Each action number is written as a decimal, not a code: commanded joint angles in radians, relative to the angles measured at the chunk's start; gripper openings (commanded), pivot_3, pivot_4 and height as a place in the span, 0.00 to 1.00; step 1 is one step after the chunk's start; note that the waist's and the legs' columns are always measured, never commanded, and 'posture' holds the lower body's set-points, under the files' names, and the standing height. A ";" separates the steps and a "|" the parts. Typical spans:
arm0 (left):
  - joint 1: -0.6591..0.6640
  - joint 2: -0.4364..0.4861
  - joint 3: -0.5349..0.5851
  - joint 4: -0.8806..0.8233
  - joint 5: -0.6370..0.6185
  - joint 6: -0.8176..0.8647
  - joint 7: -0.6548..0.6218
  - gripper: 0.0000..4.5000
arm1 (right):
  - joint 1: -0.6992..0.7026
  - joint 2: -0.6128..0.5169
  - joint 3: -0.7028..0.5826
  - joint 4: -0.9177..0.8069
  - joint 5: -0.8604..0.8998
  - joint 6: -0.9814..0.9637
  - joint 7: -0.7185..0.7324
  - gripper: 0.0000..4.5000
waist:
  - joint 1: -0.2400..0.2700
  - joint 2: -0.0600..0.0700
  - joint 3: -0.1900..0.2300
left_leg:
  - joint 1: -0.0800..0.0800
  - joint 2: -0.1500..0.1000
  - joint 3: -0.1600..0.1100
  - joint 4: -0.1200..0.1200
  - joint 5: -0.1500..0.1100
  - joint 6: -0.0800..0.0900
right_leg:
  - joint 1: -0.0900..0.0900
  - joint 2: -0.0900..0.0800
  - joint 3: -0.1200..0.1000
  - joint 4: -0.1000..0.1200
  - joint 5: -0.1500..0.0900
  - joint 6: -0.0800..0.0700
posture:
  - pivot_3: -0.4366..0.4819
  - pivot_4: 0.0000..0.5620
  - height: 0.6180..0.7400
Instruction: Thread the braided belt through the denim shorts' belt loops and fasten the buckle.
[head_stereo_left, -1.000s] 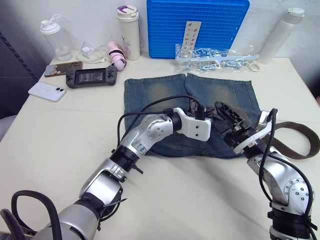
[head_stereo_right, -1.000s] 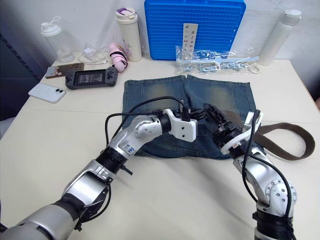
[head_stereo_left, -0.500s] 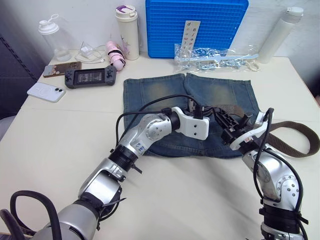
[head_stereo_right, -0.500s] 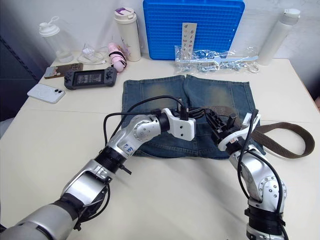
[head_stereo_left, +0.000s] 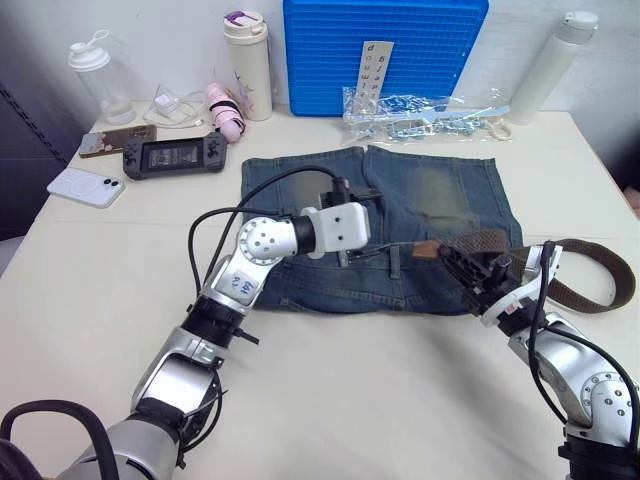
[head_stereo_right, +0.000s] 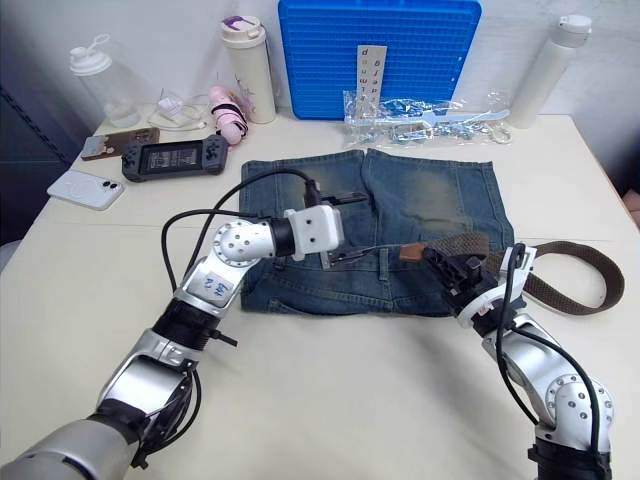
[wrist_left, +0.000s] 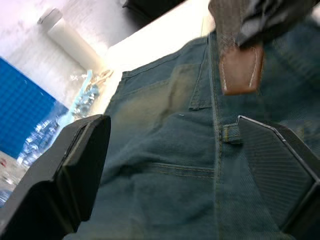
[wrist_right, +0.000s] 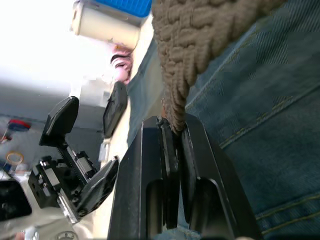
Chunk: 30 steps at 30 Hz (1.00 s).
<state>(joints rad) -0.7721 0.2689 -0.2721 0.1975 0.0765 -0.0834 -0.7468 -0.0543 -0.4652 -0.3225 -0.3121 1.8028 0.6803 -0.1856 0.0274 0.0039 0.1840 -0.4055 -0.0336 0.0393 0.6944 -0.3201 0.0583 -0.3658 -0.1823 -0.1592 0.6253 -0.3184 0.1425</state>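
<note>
Over the shorts (head_stereo_left: 400, 220), our right hand (head_stereo_left: 470, 275) pinches the belt (head_stereo_left: 490, 243); left hand (head_stereo_left: 345, 225), spread apart, moves back to the left; next we feed the tip through a loop (head_stereo_left: 394, 262).

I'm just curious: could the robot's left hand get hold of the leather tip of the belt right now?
Probably yes. The left hand is open above the denim shorts, and the braided belt tip, pinched by the right hand, lies just ahead with nothing between.
</note>
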 joint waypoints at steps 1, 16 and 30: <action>0.010 0.020 0.026 -0.090 -0.056 0.103 -0.039 0.99 | -0.008 -0.015 0.004 0.001 -0.036 0.022 0.053 0.00 | 0.000 0.000 0.000 | 0.000 0.000 0.000 0.000 0.000 0.000 | 0.000 0.000 0.000 0.000 0.000 0.000 | 0.48 0.27 0.58; 0.088 0.143 0.038 -0.249 -0.226 0.531 -0.216 0.99 | -0.121 -0.043 0.015 0.189 -0.200 0.143 0.255 0.00 | -0.001 0.000 0.000 | 0.001 0.000 0.000 0.000 0.000 0.000 | 0.001 0.000 0.000 0.000 0.000 0.000 | 0.48 0.27 0.58; 0.113 0.208 0.000 -0.241 -0.180 0.494 -0.230 0.99 | -0.203 0.033 0.112 0.275 -0.432 0.168 0.421 0.00 | -0.007 0.001 0.000 | 0.001 0.000 -0.001 -0.001 0.000 0.000 | 0.001 0.001 0.000 -0.001 0.000 0.000 | 0.48 0.27 0.58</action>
<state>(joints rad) -0.6584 0.4765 -0.2604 -0.0223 -0.1086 0.4377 -0.9726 -0.2397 -0.4340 -0.2325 -0.0359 1.4316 0.8684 0.1999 0.0209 0.0046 0.1843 -0.4039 -0.0336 0.0389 0.6933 -0.3200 0.0579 -0.3645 -0.1816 -0.1590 0.6242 -0.3184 0.1424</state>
